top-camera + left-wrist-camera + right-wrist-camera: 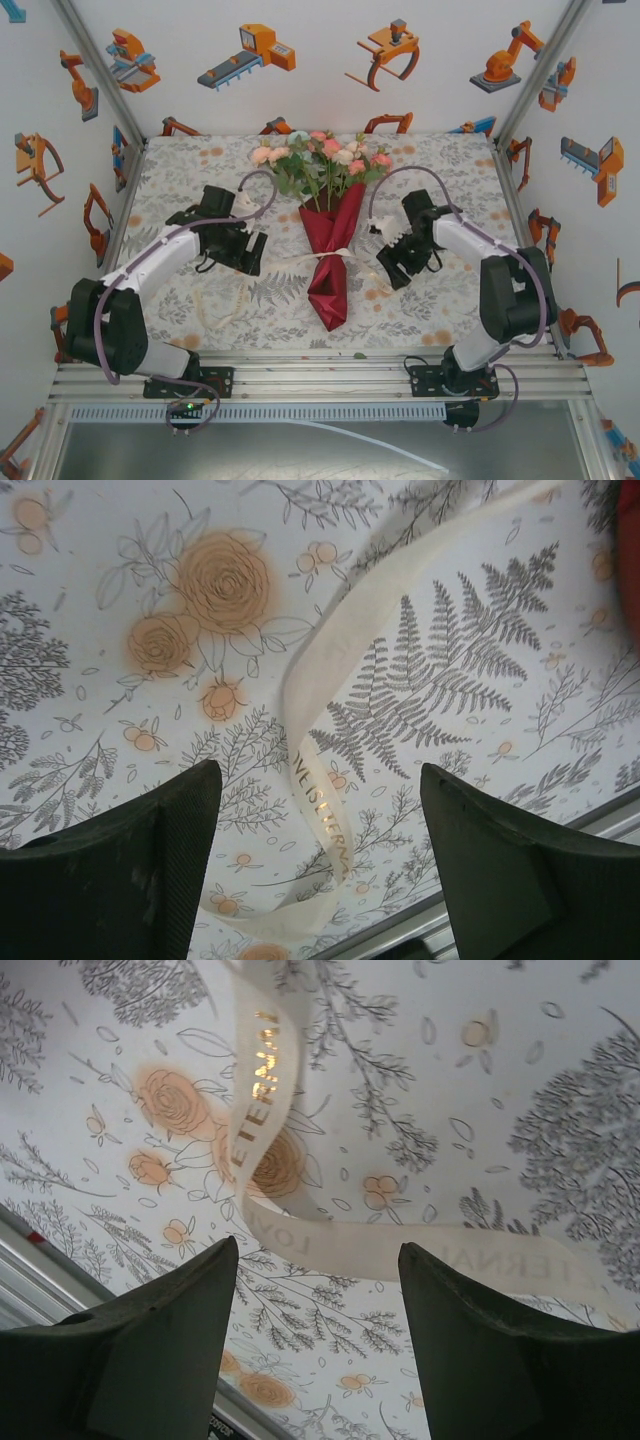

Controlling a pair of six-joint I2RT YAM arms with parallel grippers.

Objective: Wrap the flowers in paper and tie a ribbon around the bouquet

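Top external view, from near to far: we see our left pincer [252, 248] and right pincer [390, 262] spread wide, one on each side of the bouquet [332, 235], holding nothing. The bouquet lies in the middle of the desk [460, 310]. Its red paper [328, 295] points toward us and wraps the stems. The ribbon [330, 257] looks tied round the middle, with loose ends on the desk under both pincers. The flowers [325, 155] stick out at the far end. We think the job is nearly done.
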